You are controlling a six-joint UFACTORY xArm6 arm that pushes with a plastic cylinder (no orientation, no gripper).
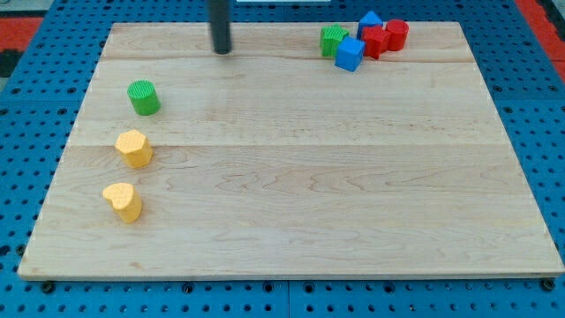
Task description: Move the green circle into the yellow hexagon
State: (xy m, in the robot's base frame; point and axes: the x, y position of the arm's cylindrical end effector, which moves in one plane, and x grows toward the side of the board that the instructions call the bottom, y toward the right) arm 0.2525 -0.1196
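Observation:
The green circle (pixel 143 97) stands near the board's left edge, in the upper part of the view. The yellow hexagon (pixel 133 148) sits just below it, a small gap apart. My tip (pixel 221 50) rests on the board near the top edge, well to the right of and above the green circle, touching no block.
A yellow heart-like block (pixel 123 201) lies below the hexagon. At the top right is a cluster: a green block (pixel 334 41), a blue cube (pixel 350 55), a blue block (pixel 370 21), a red block (pixel 375 41) and a red cylinder (pixel 396 34). The wooden board (pixel 309 194) lies on a blue pegboard.

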